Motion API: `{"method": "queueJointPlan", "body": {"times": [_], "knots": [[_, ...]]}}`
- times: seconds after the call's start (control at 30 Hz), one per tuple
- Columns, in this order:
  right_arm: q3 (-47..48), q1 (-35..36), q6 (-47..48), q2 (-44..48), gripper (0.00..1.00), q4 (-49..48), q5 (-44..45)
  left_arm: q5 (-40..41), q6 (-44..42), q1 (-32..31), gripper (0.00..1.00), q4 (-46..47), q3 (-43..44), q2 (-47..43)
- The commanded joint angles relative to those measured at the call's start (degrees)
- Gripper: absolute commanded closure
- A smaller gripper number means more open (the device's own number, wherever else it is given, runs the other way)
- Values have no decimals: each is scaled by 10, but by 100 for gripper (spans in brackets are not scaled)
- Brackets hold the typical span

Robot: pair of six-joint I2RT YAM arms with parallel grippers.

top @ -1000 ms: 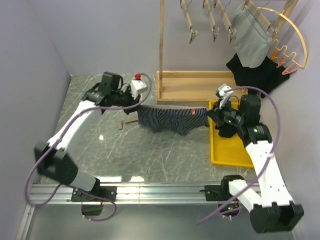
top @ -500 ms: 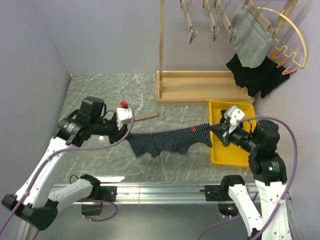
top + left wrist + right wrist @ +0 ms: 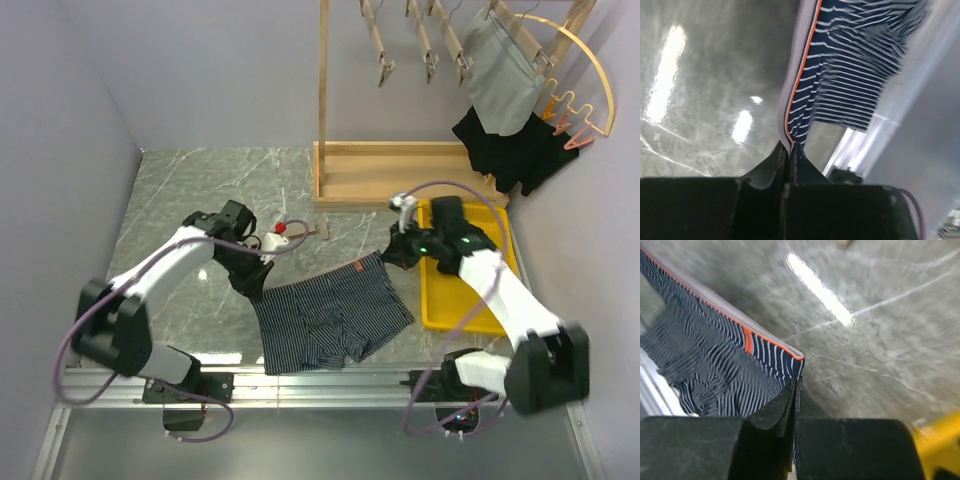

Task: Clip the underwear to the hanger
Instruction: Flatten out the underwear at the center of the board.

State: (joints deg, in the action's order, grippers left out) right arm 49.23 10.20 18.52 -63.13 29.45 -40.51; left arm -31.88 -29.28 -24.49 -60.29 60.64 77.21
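**Desk:** Top view: the left gripper [image 3: 257, 286] and right gripper [image 3: 388, 258] are laying navy white-striped cotton underwear [image 3: 330, 318] flat on the grey marble table [image 3: 180, 190].

**Photographer:** Left wrist: fingertips [image 3: 776, 159] are clamping the orange-edged waistband. Right wrist: they are clenching the opposite corner likewise.

**Desk:** Next?

**Photographer:** Probably letting go of the waistband, leaving the underwear lying on the table.

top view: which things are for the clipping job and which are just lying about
job: striped underwear, clip hangers, left fingers and right fingers pinching its waistband
lying about: yellow tray, grey garment, black garment
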Motion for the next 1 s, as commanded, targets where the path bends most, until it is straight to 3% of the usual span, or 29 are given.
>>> {"method": "queueJointPlan", "body": {"times": [0.0,0.13,0.27,0.47,0.77,0.97], "knots": [[15,39,-46,-101,100,-107,88,74,9,41,100,46,-2,67],[79,45,-81,-219,100,-135,133,90,30,94,99,90,41,174],[144,49,-104,-328,100,-130,148,115,32,108,96,112,72,233],[202,60,-143,-399,100,-144,142,127,33,112,93,144,74,265],[229,88,-146,-422,100,-105,158,72,-22,115,68,120,68,232],[218,105,-152,-413,100,-102,162,-20,-24,122,35,142,102,163]]}}
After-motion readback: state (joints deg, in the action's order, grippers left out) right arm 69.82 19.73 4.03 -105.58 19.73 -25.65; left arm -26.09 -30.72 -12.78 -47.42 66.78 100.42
